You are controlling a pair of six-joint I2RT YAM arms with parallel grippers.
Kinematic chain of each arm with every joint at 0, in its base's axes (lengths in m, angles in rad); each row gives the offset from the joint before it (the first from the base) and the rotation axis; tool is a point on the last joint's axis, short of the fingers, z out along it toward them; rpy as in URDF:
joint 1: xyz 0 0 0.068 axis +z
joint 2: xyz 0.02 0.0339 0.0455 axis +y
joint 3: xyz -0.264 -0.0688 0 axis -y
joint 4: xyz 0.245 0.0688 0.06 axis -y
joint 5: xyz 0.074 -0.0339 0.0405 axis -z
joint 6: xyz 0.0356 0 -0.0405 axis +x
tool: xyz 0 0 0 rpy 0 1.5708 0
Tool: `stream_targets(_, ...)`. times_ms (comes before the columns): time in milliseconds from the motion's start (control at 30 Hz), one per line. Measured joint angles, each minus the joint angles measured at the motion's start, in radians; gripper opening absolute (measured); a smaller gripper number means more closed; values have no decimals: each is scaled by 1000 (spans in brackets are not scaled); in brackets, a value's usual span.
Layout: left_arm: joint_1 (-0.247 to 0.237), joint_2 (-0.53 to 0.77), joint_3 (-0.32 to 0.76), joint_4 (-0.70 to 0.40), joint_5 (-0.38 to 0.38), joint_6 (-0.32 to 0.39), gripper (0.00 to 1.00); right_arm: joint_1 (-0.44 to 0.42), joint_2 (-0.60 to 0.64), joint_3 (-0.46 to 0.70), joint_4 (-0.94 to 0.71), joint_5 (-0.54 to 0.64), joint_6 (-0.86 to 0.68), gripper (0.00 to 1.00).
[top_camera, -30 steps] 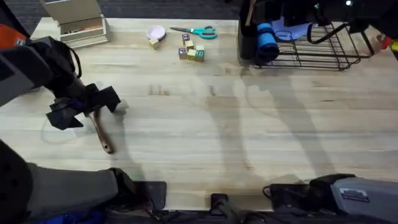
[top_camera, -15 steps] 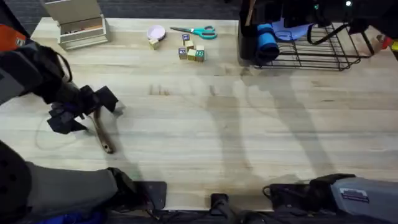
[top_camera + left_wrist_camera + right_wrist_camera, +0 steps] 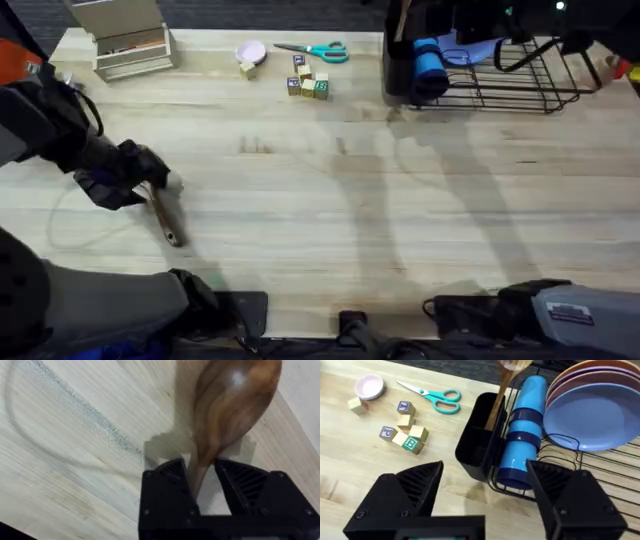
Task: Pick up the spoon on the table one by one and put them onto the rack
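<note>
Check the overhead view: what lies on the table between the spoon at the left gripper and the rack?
Bare table mostly. The spoon sits near the left edge, the rack at the far right; the wooden blocks and scissors lie beyond that line.

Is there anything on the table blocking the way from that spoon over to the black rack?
Nothing visible does. The spoon lies at the left gripper; bare table stretches to the rack. The blocks and scissors sit farther back.

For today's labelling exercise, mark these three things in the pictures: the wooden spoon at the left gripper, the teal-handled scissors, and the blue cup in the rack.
spoon (image 3: 230, 400), left wrist view, on its glossy bowl.
scissors (image 3: 445, 401), right wrist view, on the teal handle loops.
blue cup (image 3: 522, 435), right wrist view, on its side wall.
</note>
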Motion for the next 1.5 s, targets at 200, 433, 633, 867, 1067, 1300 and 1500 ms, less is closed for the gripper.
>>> stream_targets(200, 0, 0, 0, 0, 0, 2, 138, 0, 0, 0, 0, 0, 0, 997)
stream_targets(433, 0, -3, 0, 3, 3, 0, 55, 0, 0, 0, 0, 0, 0, 998)
stream_targets(633, -7, -7, 0, 3, 3, 0, 50, 0, 0, 0, 0, 0, 0, 997)
stream_targets(867, -112, -51, 0, -9, 33, 0, 41, 0, 0, 0, 0, 0, 0, 997)
stream_targets(1067, -247, -152, 51, -13, 89, 0, 40, 0, -1, 0, -6, 0, 0, 996)
stream_targets(1300, -459, -173, 154, -8, 126, -3, 41, 0, -41, 0, -37, 0, 0, 997)
stream_targets(1500, -619, -173, 185, -3, 149, -3, 42, 0, -56, 0, -56, 0, 0, 997)
